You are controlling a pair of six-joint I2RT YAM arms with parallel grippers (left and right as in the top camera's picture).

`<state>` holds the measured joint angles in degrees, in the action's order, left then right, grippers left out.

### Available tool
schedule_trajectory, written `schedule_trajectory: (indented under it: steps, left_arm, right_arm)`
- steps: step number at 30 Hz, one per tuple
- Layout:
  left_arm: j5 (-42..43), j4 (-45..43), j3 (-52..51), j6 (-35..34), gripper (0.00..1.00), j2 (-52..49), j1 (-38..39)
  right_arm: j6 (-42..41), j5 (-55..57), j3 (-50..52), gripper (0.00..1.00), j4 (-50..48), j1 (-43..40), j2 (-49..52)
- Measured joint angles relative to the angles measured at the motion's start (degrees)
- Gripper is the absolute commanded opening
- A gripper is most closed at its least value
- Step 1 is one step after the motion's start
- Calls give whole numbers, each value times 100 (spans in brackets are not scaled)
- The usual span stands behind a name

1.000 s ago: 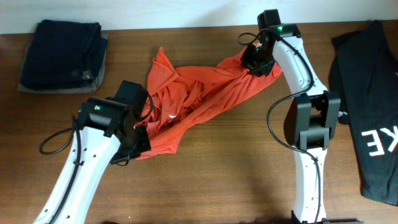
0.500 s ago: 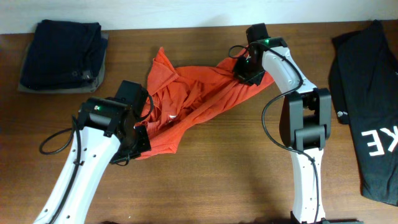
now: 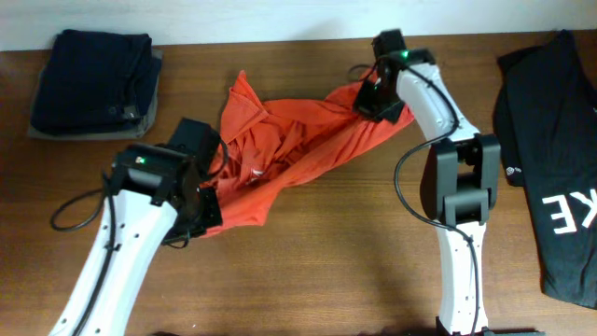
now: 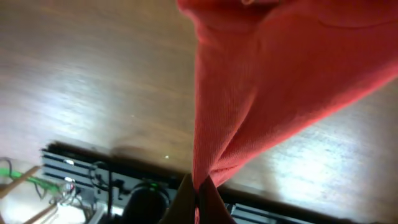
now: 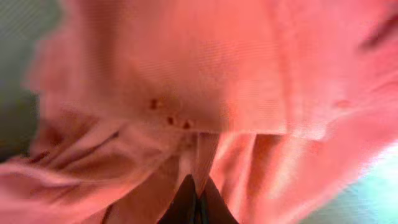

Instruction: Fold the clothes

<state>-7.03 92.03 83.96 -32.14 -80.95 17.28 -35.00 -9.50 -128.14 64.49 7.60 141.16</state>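
The clothes, a red-orange T-shirt (image 3: 298,149), lie crumpled and stretched across the table's middle. My left gripper (image 3: 207,201) is shut on the shirt's lower left end. In the left wrist view, the fabric (image 4: 261,74) hangs from my closed fingertips (image 4: 198,198) above the wood. My right gripper (image 3: 371,101) is shut on the shirt's upper right end. In the right wrist view, folds of the shirt (image 5: 199,81) fill the frame and a pleat is pinched in my gripper (image 5: 196,198). No lettering shows on this shirt.
A stack of dark navy folded garments (image 3: 93,79) sits at the back left corner. A black T-shirt with white letters (image 3: 555,159) lies along the right edge. Bare wooden table (image 3: 326,261) spreads in front of the shirt.
My right gripper has closed on the shirt's upper right end, after lowering slightly. The left arm has edged slightly left with its hold unchanged.
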Motion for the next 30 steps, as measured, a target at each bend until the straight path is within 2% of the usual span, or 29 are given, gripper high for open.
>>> schedule_trajectory:
  steps: [4,7,12,21,29,30]
  left_arm:
    - [-289,232,951,4,0,44,0]
    - [-437,380,1552,26,1,197,0]
    - [-570,382,1926,68,1,680,-2]
    - [-291,326,1978,109,1,1335,-317]
    - [-85,352,1978,109,1,1333,-372]
    - [-55,363,1978,109,0,1320,-380]
  right_arm:
    - [76,229,-879,3,538,-87,-37]
    - [116,527,-1513,8,981,-129,-136]
    - [245,785,-2271,4,1355,-264,-306]
    - [446,-13,-2371,4,1593,-931,-424]
    - [669,-354,-2367,4,1591,-1005,-424]
    - [678,-352,-2356,8,1587,-986,-424]
